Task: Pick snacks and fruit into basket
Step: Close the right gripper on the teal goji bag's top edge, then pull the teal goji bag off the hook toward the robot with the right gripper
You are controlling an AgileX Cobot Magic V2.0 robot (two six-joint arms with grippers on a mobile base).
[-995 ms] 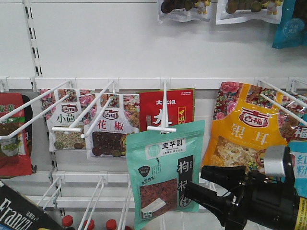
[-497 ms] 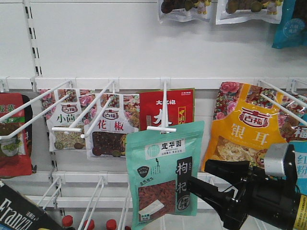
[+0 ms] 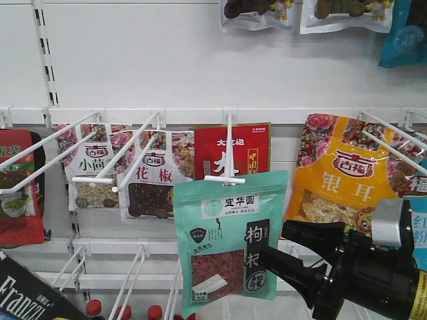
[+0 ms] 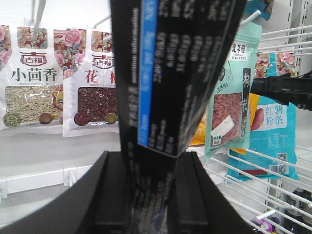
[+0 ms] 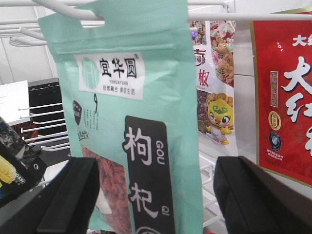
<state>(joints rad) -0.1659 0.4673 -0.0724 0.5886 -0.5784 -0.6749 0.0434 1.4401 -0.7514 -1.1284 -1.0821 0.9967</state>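
Observation:
A mint-green pouch [image 3: 230,240] with a window of red berries hangs from a white peg hook [image 3: 227,179] at the centre. My right gripper [image 3: 293,257] is open at its lower right edge. In the right wrist view the pouch [image 5: 131,122] hangs between the two spread fingers [image 5: 68,195], neither of them pressing it. The black "Franzz" packet [image 3: 30,297] shows at the bottom left. In the left wrist view this packet [image 4: 175,73] stands up from my left gripper [image 4: 153,185], which is shut on its lower end. The fruit and the basket are out of view.
A red pouch [image 3: 232,150] hangs right behind the mint-green one, an orange-yellow pouch [image 3: 340,180] to its right and spice pouches [image 3: 157,177] to its left. White wire hooks [image 3: 93,179] jut towards me. Red-capped bottles [image 3: 123,311] stand below.
The mint-green pouch has swung from a tilt to hang squarer on its hook. My right gripper has shifted slightly and stays open. The black packet has not moved.

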